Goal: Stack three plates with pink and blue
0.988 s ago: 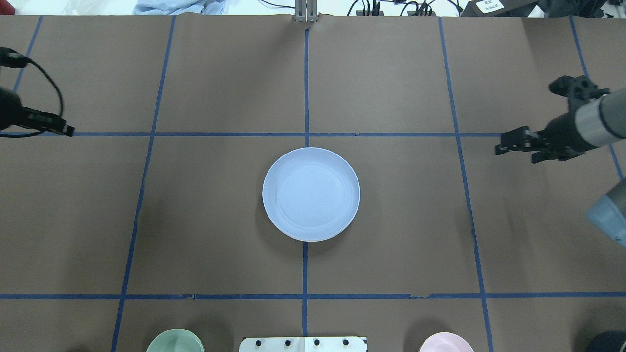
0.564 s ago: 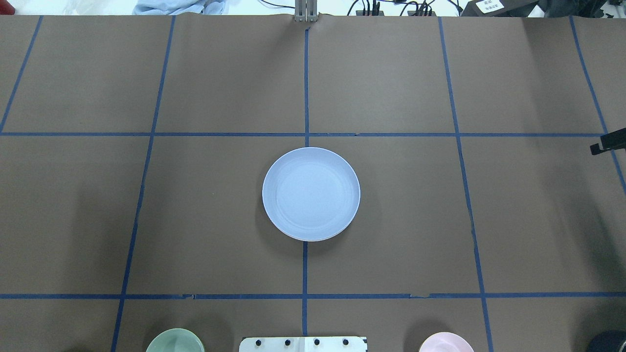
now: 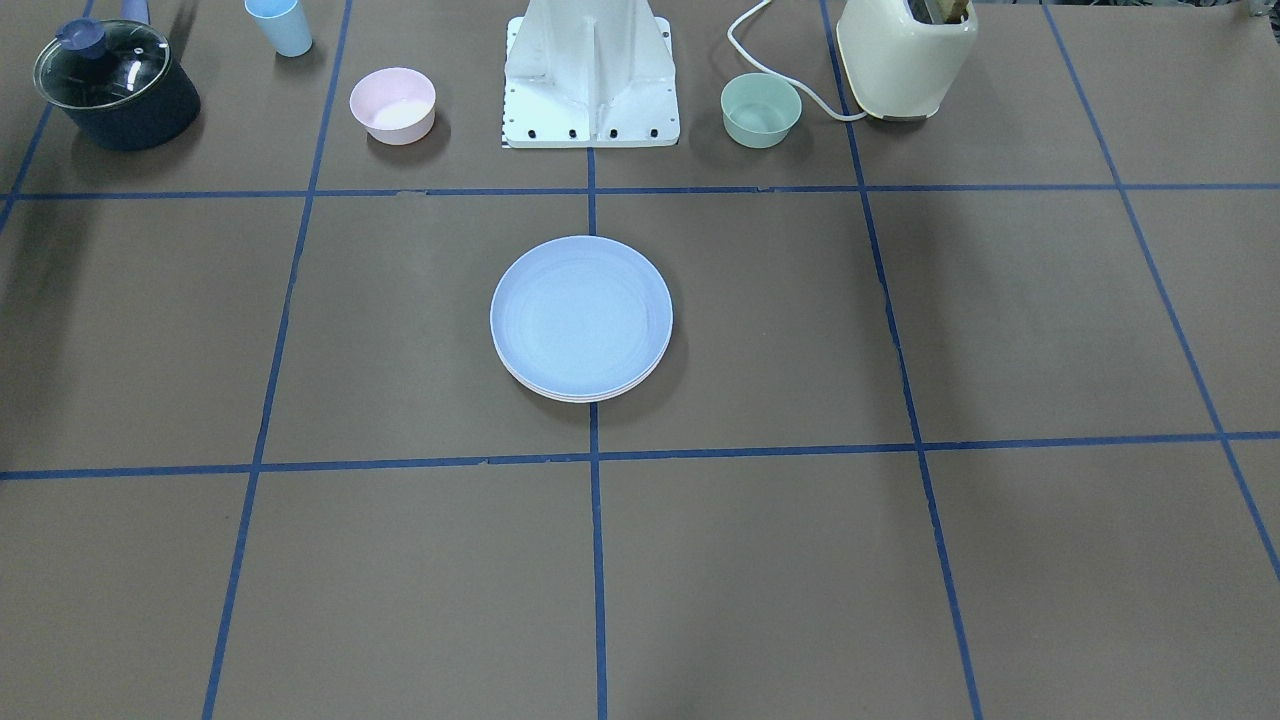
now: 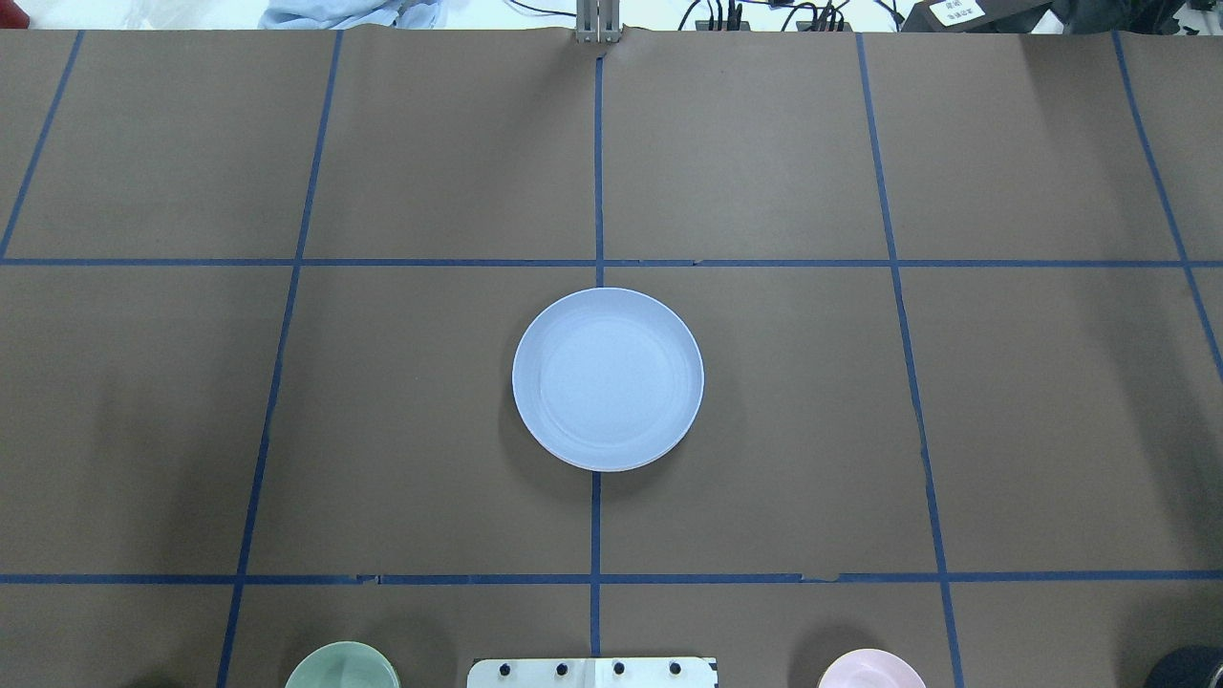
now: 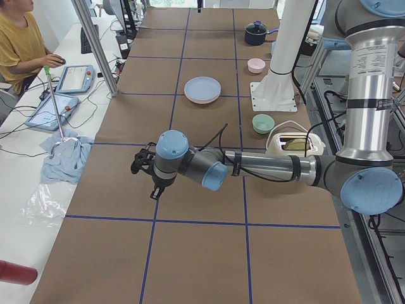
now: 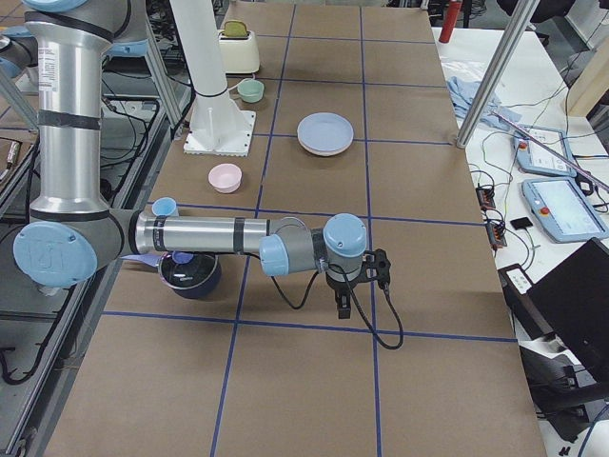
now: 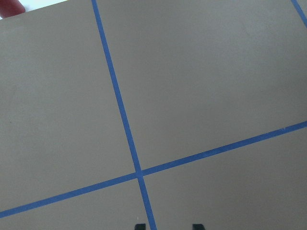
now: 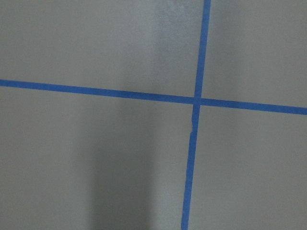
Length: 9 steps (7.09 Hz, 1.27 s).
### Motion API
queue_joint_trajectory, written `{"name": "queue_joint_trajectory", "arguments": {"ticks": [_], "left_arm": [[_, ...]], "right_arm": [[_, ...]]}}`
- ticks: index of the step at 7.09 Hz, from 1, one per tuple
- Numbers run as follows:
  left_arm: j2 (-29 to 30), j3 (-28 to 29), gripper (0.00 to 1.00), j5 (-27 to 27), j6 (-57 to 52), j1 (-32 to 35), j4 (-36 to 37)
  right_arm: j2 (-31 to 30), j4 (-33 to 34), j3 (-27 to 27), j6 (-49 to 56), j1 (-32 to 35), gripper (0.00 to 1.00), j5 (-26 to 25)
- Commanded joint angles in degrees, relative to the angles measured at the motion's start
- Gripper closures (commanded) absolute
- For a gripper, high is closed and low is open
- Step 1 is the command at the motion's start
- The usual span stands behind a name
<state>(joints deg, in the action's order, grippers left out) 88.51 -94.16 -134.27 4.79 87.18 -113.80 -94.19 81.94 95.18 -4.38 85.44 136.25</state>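
The light blue plate (image 4: 608, 378) lies on top of a stack at the table's middle; it also shows in the front view (image 3: 581, 315). Pale rims of lower plates (image 3: 578, 397) peek out beneath it; their colours are hard to tell. My left gripper (image 5: 138, 163) hovers over bare table far to the left of the stack. Its two fingertips (image 7: 139, 226) stand apart with nothing between them. My right gripper (image 6: 341, 291) hovers over bare table far to the right; I cannot tell whether it is open or shut. Neither gripper shows in the overhead or front views.
Along the robot's side stand a small pink bowl (image 3: 392, 104), a mint-green bowl (image 3: 761, 110), the white robot base (image 3: 590, 80), a dark lidded pot (image 3: 115, 85), a blue cup (image 3: 280, 25) and a cream toaster (image 3: 905, 55). A blue cloth (image 5: 63, 158) lies beyond the far edge.
Both arms have drawn back sideways out of the overhead view, the left to the left and the right to the right. The plate stack has not moved.
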Motion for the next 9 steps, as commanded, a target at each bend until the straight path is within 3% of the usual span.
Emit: {"name": "queue_joint_trajectory", "arguments": {"ticks": [1,2,4,5,9], "left_arm": [[0.3,1.7,0.45,-0.3,-0.1,0.0,-0.5],[1.2,1.4,0.37,0.5,-0.6,-0.1,-0.5],[1.4,0.8,0.34,0.4,-0.6,0.1,-0.5],[-0.3,-1.9,0.03,0.5,-0.3,-0.1,0.0],[-0.5,-1.4,0.0,0.4,0.0,-0.3,-0.5]], "right_arm": [[0.2,3.7,0.9,1.3,-0.4,0.0,-0.3],[0.2,5.0,2.1,1.3,-0.4,0.0,-0.1],[0.1,7.6,5.3,1.4,0.2,0.0,-0.3],[0.2,7.8,5.1,1.4,-0.8,0.0,-1.8],[0.3,10.0,5.8,2.9,-1.0,0.0,-2.2]]}}
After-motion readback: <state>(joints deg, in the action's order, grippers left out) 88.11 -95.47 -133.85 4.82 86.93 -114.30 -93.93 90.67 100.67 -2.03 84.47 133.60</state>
